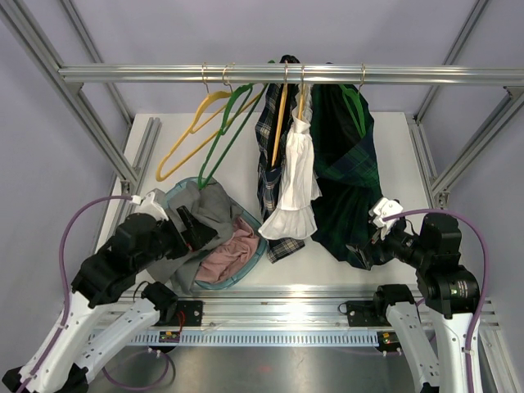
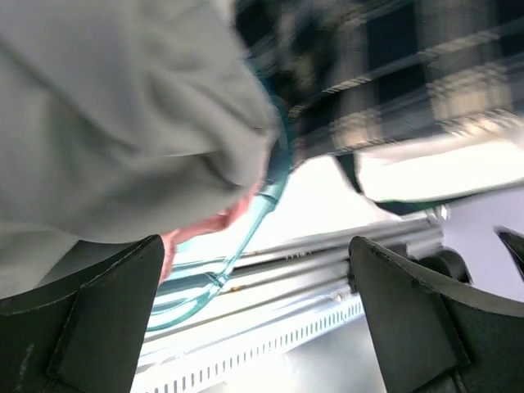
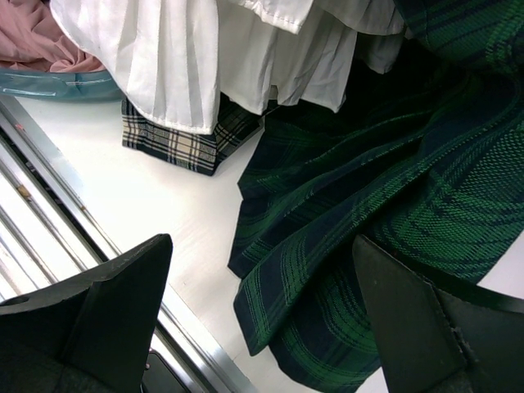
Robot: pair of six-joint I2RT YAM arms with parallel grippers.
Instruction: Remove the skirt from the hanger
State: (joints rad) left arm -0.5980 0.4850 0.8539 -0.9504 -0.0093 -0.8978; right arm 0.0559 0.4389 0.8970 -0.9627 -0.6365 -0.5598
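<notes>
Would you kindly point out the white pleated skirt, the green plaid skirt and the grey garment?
white pleated skirt [image 1: 295,188], top external view, middle of its cloth.
green plaid skirt [image 3: 368,213], right wrist view, its lower folds.
grey garment [image 1: 214,205], top external view, its upper part.

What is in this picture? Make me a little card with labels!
rail: checked skirt, white skirt, green skirt hanging
empty: yellow hanger, green hanger
basket: grey cloth and pink cloth inside
left pincer: open, close to the grey cloth
right pincer: open, near the green skirt's lower edge
</notes>
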